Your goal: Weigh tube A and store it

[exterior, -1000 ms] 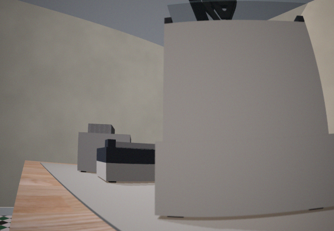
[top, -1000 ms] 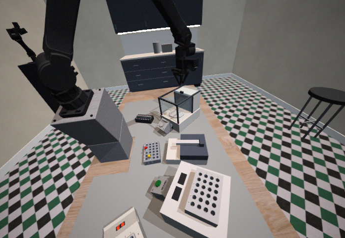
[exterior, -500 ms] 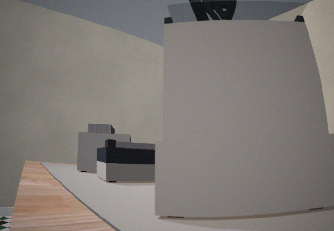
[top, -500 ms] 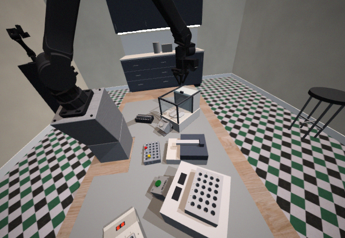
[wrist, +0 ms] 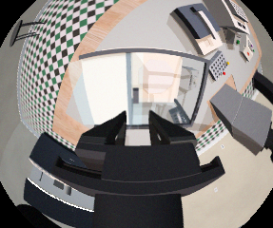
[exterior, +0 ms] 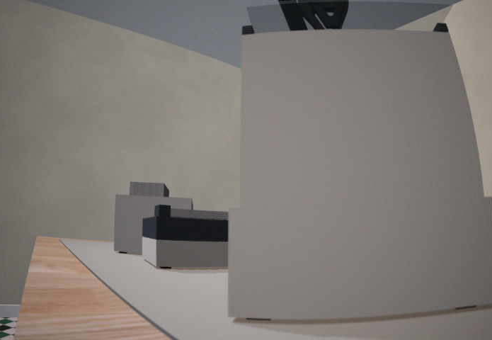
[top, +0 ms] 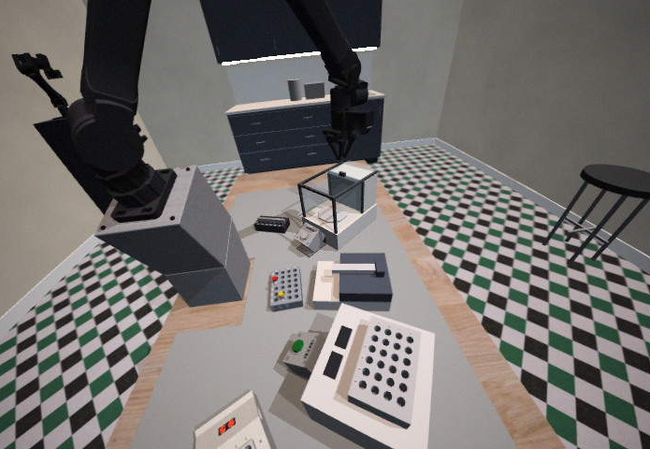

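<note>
Plain grey-green walls meet a pale skirting board above a floor point(top: 500, 296) checkered in green, black and white; at the far end a navy drawer unit point(top: 282, 138) carries a light worktop holding a grey cylinder point(top: 295, 90) and a boxy grey item point(top: 314, 90), under dark wall cupboards point(top: 294, 26) edged below by a bright strip of light, while a round black stool point(top: 627, 181) stands near the right wall

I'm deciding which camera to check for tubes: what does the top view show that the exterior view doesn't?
Only top: tube rack with a red cap and a yellow cap.
Only exterior: the balance's back panel.
Both: the spectrophotometer, bench mat.
</note>
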Controlling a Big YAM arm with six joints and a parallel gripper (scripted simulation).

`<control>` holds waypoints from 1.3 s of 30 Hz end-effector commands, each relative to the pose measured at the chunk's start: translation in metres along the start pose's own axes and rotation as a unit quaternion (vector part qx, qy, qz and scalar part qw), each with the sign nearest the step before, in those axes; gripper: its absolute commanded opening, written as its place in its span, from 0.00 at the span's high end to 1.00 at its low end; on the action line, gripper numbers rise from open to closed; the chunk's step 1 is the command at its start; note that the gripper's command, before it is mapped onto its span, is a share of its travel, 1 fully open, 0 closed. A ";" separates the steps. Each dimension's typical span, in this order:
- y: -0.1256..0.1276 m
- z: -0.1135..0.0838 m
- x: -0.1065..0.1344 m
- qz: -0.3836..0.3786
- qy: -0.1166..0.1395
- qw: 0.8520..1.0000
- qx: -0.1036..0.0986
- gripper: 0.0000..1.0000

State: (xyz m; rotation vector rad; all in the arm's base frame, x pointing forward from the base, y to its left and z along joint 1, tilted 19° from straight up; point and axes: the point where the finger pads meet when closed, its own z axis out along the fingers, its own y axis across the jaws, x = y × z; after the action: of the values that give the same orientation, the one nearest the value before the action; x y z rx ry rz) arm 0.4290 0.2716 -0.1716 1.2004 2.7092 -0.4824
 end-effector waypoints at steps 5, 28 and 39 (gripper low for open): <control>0.033 -0.043 0.000 0.006 -0.004 0.999 -0.046 0.70; -0.032 0.029 -0.111 -0.062 0.024 0.994 -0.086 0.64; -0.080 0.093 -0.126 -0.105 0.030 0.991 -0.070 0.64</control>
State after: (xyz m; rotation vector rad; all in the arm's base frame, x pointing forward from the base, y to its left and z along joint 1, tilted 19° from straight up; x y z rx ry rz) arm 0.4570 0.1055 -0.1994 1.0025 2.8446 -0.2802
